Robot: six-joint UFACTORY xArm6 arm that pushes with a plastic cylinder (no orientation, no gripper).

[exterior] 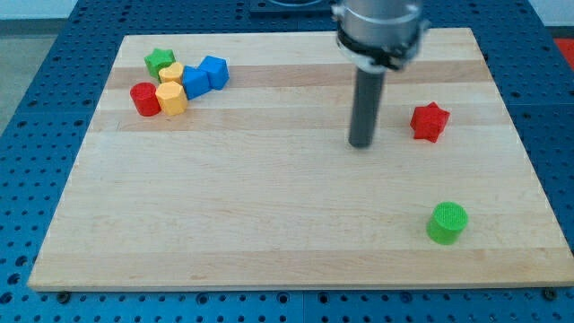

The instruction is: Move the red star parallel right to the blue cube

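The red star [430, 122] lies on the wooden board at the view's right, on its own. The blue cube [213, 71] sits in a cluster at the view's top left, touching a second blue block [194, 82]. My tip [360, 144] rests on the board to the left of the red star, with a gap between them, and far to the right of the blue cube.
The cluster also holds a green star [160, 62], two yellow blocks [171, 98], and a red cylinder [143, 99]. A green cylinder [447, 222] stands at the view's lower right. The board [269, 224] lies on a blue perforated table.
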